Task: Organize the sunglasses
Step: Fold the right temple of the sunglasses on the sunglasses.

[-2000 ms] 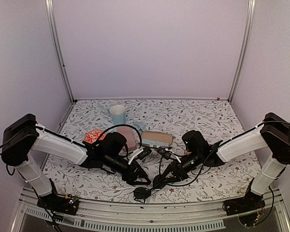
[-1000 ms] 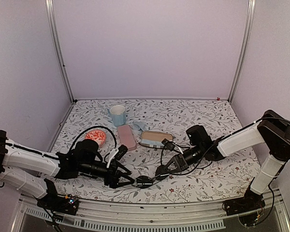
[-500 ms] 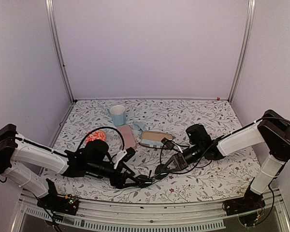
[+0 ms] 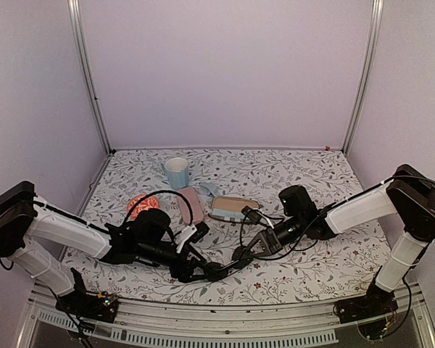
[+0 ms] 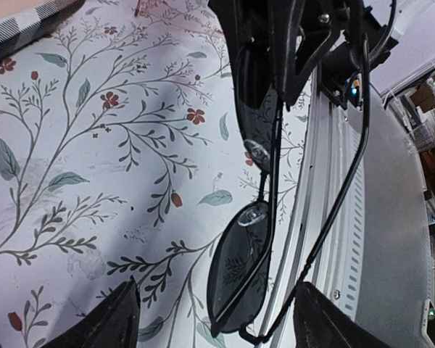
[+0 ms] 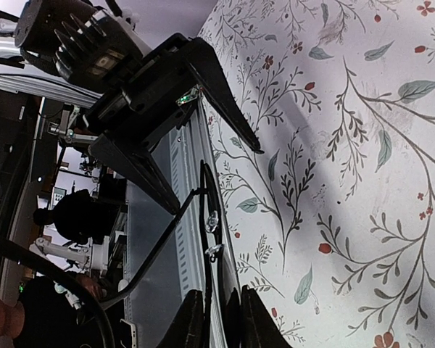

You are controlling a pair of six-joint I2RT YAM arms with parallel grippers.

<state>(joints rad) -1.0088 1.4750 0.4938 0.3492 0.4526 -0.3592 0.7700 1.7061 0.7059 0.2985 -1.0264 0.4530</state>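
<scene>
The black wire-frame sunglasses [image 4: 219, 269] hang low over the table near its front edge, between my two grippers. My right gripper [image 4: 246, 251] is shut on one lens, seen edge-on in the right wrist view [image 6: 206, 210] between its fingers [image 6: 191, 322]. My left gripper [image 4: 194, 270] is open, and its fingers [image 5: 109, 319] straddle the free lens [image 5: 235, 268] without touching it. The right gripper shows at the top of the left wrist view [image 5: 290, 43]. I cannot make out the pale pinkish-tan sunglasses.
A pink oblong case [image 4: 191, 205] and an open tan-lined case [image 4: 233, 208] lie mid-table. A blue cup [image 4: 177, 172] stands behind them and an orange-red bowl [image 4: 139, 204] sits to the left. The table's metal front rail [image 5: 348, 217] runs just beside the glasses.
My left arm pulled back to the left, then came back right; its open gripper now sits around the free lens. The right gripper has kept hold of the glasses, almost still.
</scene>
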